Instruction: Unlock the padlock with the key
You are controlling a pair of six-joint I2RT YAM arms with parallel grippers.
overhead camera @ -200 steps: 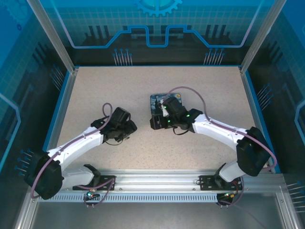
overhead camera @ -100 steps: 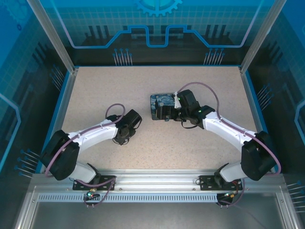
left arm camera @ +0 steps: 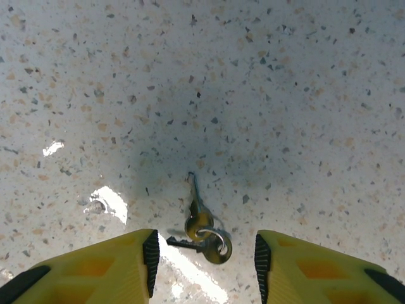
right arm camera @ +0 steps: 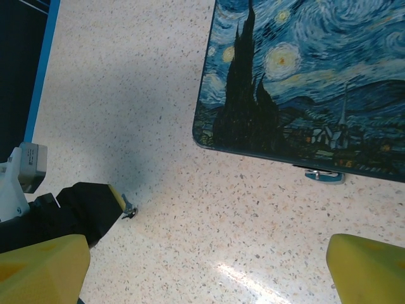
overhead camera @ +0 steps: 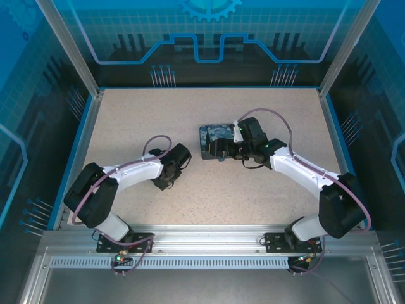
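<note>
Left gripper [left arm camera: 205, 254] is low over the speckled beige tabletop [overhead camera: 266, 190], yellow fingers [left arm camera: 95, 269] spread apart, not clenched, nothing grasped. The tiny thin dark metal key [left arm camera: 201, 223] lies flat on the table in the gap between the two fingertips, touching neither pad as far as the left wrist view shows. It hangs on a small silver ring [left arm camera: 218, 244]. One blade points away from the gripper, and a second thin blade on the same ring points toward the left finger. Right gripper [right arm camera: 209, 266] is also released, yellow fingers wide apart with bare table between them, hovering just beside the near edge of the flat dark blue box printed with a swirly starry-night painting [right arm camera: 304, 82]. The tiny blue padlock [right arm camera: 323, 174] hangs at the box's near edge, sticking out from it, though its shackle can't be made out. In the right wrist view the left gripper's black-and-yellow fingertip sits at the far left with the key ring at its tip, well apart from the box and padlock. In the top view the box is mid-table, the right gripper is at its near side, and the left gripper is off to the left.
</note>
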